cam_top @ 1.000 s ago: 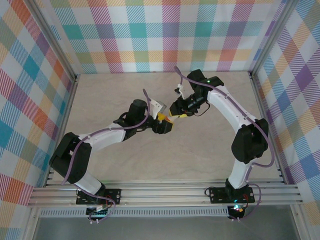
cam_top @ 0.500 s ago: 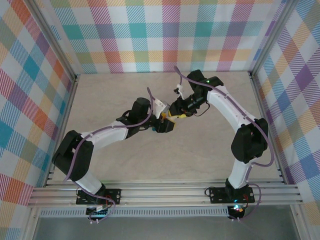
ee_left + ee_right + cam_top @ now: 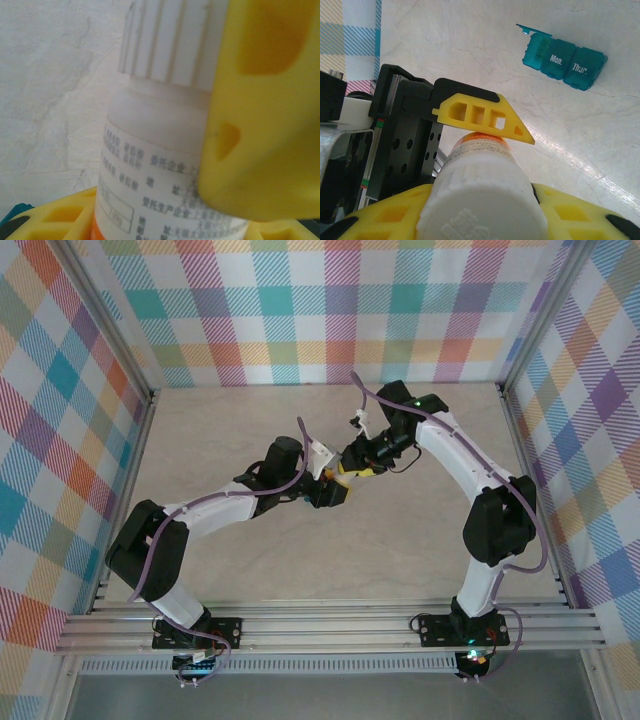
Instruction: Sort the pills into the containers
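three containers (image 3: pixel 565 62) beyond right tool (image 3: pixel 482 212)

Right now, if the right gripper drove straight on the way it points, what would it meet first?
The right gripper holds the white bottle. Pushing on would likely drive it into the left gripper, whose yellow finger crosses the bottle just ahead.
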